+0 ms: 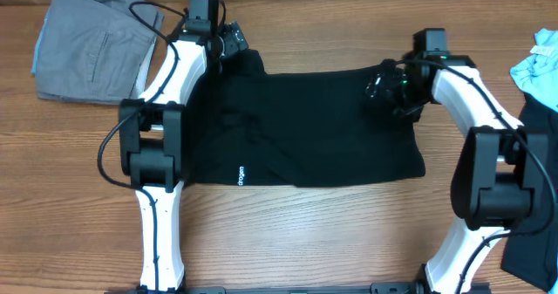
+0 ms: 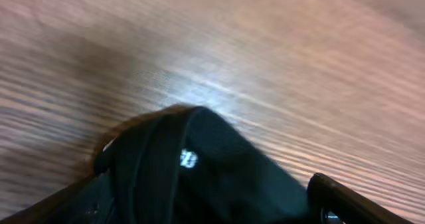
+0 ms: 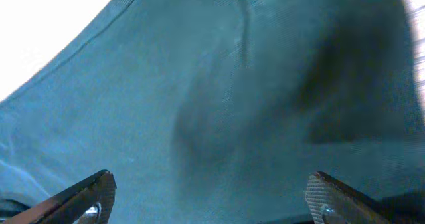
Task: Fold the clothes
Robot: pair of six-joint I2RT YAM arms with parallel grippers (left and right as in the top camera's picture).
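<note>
Okay, shirt (image 1: 305, 128) lies flat mid-scene. R gripper (image 3: 210, 181) hangs over its far right part, jaws wide, holding nothing. L gripper (image 1: 231, 41) at far left sleeve (image 2: 199, 157), one finger (image 2: 345, 201) showing clearly, the other dark against the cloth, and it's open, holding nothing. Prob. placed to fold far edge nearward.

- A black shirt (image 1: 323, 128) lies spread across the middle of the bench (image 1: 331, 242).
- The left pincer (image 1: 232, 43) is at its far-left corner, the right pincer (image 1: 384, 89) over its far-right part.
- A grey garment (image 1: 91, 41) fills the far-left corner, and a light blue garment (image 1: 536, 67) lies at the right edge.
</note>
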